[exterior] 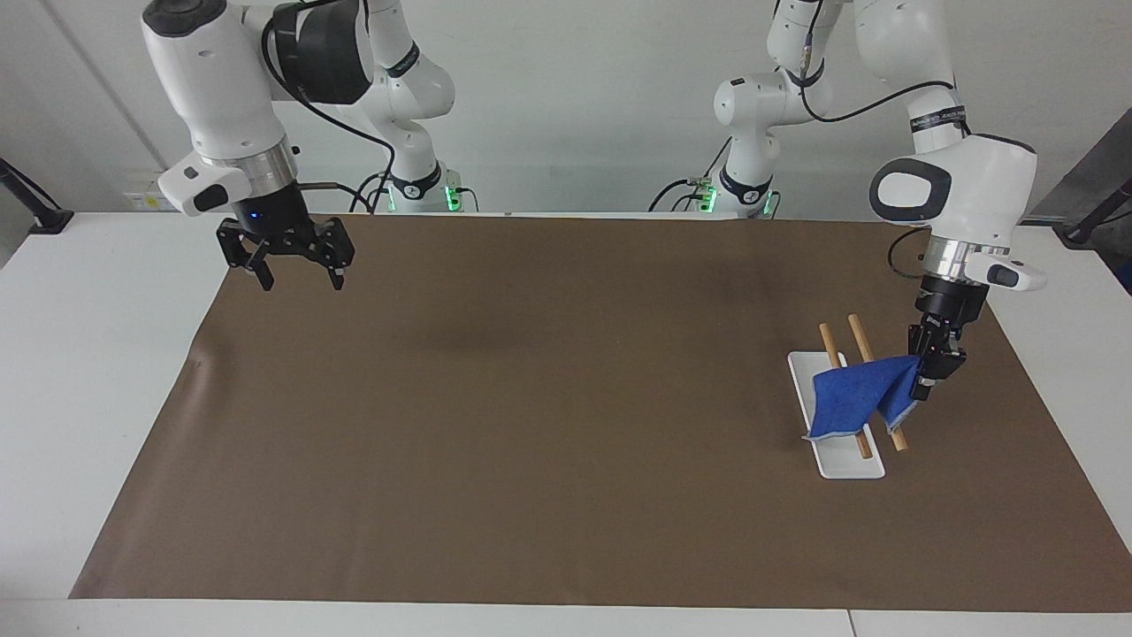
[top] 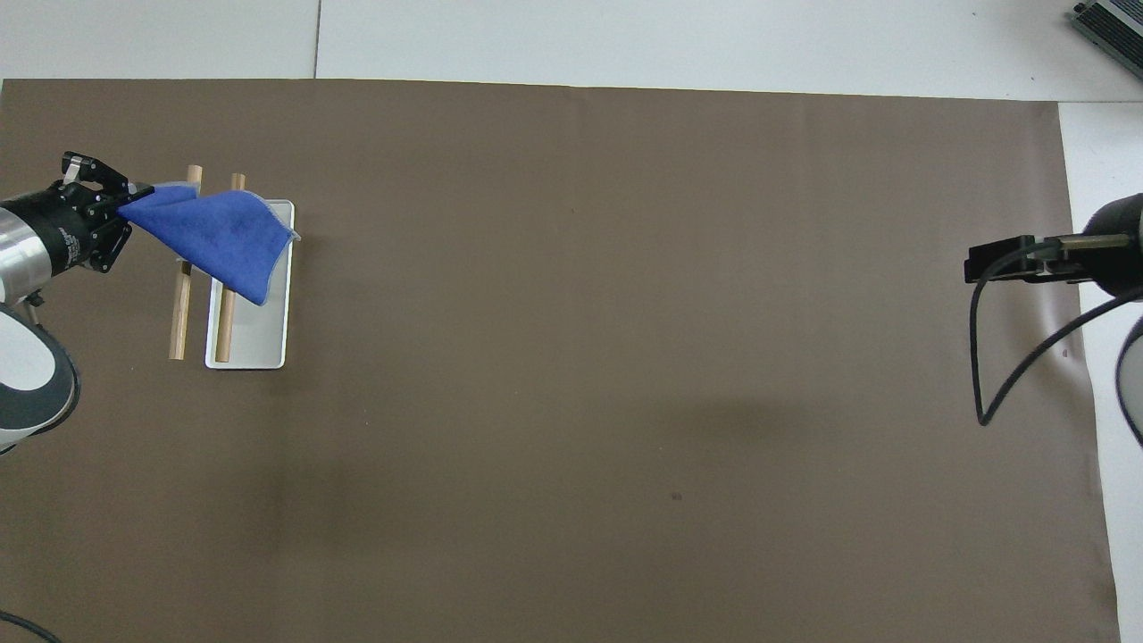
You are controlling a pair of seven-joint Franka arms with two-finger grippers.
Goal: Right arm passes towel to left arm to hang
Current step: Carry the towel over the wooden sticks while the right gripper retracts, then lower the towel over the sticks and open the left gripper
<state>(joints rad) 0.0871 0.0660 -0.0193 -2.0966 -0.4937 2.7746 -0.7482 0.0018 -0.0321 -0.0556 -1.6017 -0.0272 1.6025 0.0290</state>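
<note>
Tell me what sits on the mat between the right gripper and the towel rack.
Nothing: between the open right gripper and the rack, where the left gripper holds the towel, only bare brown mat shows, clearest in the overhead view.

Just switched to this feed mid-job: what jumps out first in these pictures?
The small royal-blue towel stands out: the left gripper is shut on one corner, and the cloth drapes over the two wooden rods of the white-based rack at the left arm's end of the brown mat. The right gripper hangs open and empty over the mat's corner at the right arm's end.
</note>
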